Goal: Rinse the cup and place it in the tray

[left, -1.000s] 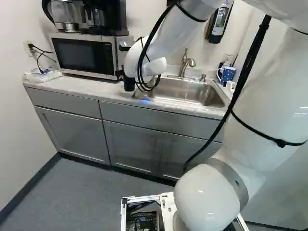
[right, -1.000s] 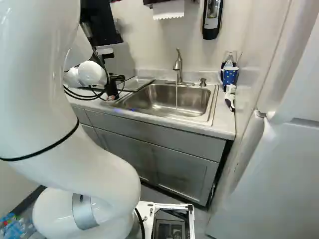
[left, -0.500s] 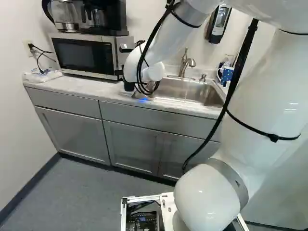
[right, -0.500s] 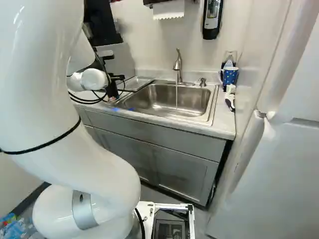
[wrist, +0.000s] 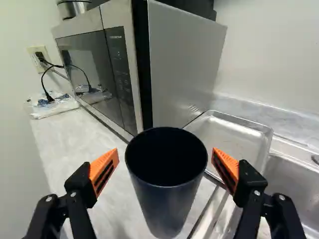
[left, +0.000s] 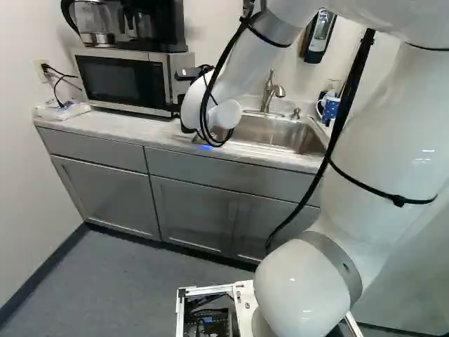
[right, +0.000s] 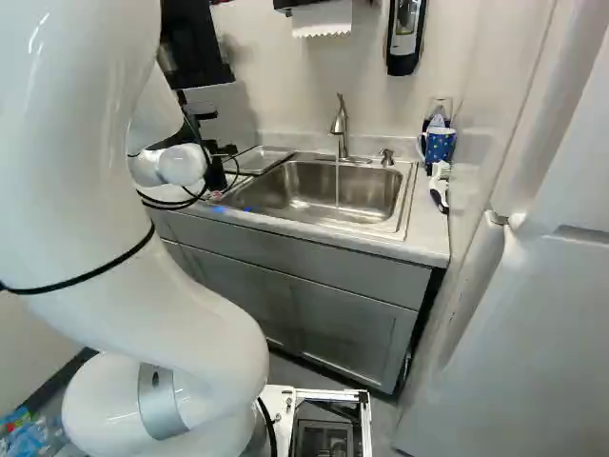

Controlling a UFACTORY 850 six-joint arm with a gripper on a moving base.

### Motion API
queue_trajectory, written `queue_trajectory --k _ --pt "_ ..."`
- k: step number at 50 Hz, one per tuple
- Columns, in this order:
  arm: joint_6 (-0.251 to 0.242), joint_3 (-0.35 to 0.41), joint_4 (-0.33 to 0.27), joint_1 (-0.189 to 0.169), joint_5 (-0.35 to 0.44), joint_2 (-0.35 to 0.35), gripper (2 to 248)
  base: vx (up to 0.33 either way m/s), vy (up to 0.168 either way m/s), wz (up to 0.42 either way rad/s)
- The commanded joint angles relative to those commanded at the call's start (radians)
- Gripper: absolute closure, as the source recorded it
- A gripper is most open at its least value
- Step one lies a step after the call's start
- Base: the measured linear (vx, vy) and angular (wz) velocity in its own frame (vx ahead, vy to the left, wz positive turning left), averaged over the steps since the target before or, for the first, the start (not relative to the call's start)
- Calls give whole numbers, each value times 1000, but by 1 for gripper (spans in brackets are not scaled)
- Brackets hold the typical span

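Note:
In the right base view my gripper (right: 218, 169) is at the counter left of the sink, largely hidden by cables and the wrist. The wrist view shows the gripper (wrist: 165, 158) open, one orange-padded finger on each side of a dark, empty-looking cup (wrist: 167, 199). Gaps show between the cup's rim and both pads. The cup stands upright on the counter, its mouth up. A shallow metal tray (wrist: 232, 137) lies just beyond the cup, beside the microwave. A thin stream runs from the faucet (right: 340, 127) into the sink (right: 328, 195).
The microwave (wrist: 182, 59) rises close ahead of the gripper, with a coffee maker (left: 153, 24) on top. At the sink's far right end are a soap pump (right: 386, 157), a blue dotted mug (right: 439, 145) and a white-and-black brush (right: 440, 186). A plastic bag (wrist: 52, 105) lies by the wall outlet.
The wrist has come down and a little to the right in both base views. The base has stayed where it was, and the sink and tray look unmoved.

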Motion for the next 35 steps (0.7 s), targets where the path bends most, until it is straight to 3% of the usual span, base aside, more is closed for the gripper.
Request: queue_trajectory --k 35 --pt "0 76 0 -11 155 -4 3 0 0 0"
